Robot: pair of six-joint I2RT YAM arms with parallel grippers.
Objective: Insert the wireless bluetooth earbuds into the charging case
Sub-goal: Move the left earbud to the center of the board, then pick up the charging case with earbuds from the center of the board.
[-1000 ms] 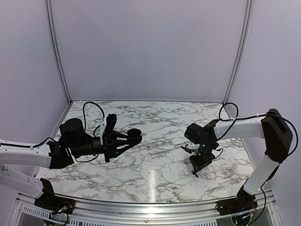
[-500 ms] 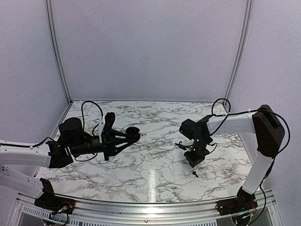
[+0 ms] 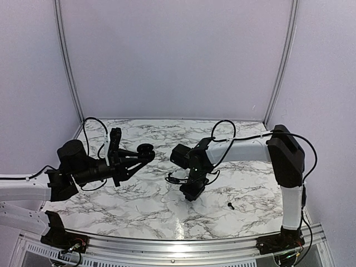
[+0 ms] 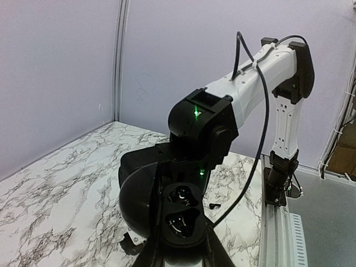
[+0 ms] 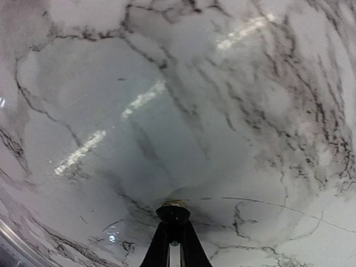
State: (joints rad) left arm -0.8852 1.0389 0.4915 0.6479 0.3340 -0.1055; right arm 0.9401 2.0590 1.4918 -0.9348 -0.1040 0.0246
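Note:
My left gripper (image 3: 148, 156) is shut on the open black charging case (image 3: 146, 148) and holds it above the table's left half. In the left wrist view the case (image 4: 181, 214) sits between my fingers (image 4: 151, 251), lid (image 4: 138, 194) swung left, both sockets dark and seemingly empty. My right gripper (image 3: 192, 192) points down over the table's middle, shut on a tiny black earbud (image 5: 173, 213) held at its tips (image 5: 173, 225). A second black earbud (image 3: 230, 206) lies on the marble to the right; it also shows in the left wrist view (image 4: 212, 205). No white earbuds are in view.
The marble table (image 3: 139, 200) is walled by pale panels at the back and sides. An aluminium rail (image 3: 167, 247) runs along the near edge. The right arm's cables (image 3: 222, 130) loop above its forearm.
My right gripper has swung left from the right side to the table's middle, carrying one black earbud, leaving the other on the marble. My left gripper has lifted the case up and slightly left.

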